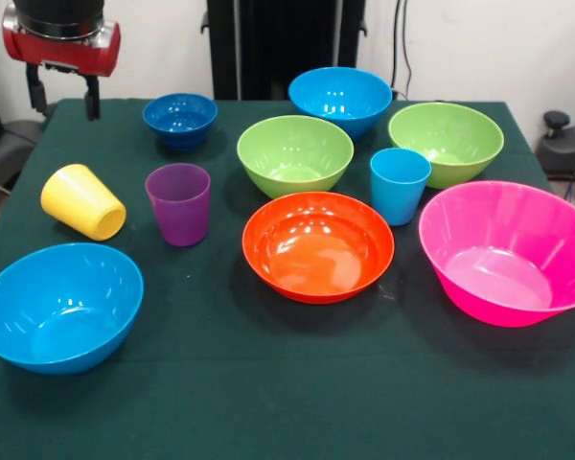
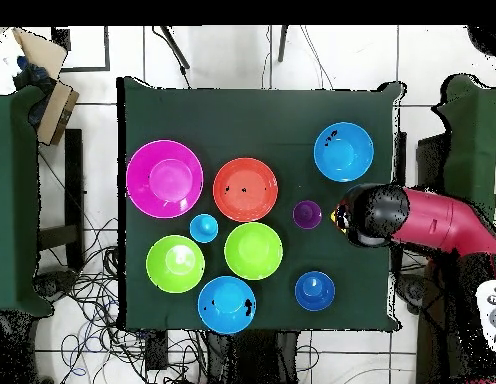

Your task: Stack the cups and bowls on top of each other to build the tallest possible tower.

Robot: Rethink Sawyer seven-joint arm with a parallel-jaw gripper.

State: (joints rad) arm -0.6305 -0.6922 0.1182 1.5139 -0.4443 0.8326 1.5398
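Yellow cup (image 1: pixel 83 201) lies tipped beside the upright purple cup (image 1: pixel 178 203); bowls unstacked.

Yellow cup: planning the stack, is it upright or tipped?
Tipped: the yellow cup lies on its side on the table, unlike the upright purple cup.

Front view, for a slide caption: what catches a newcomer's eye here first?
The big pink bowl at the right edge of the green table, with the orange bowl glowing in the middle. Around them, nothing is stacked: blue and lime bowls sit apart, and the yellow cup lies tipped on its side at the left. The red arm's end effector hangs above the top left corner.
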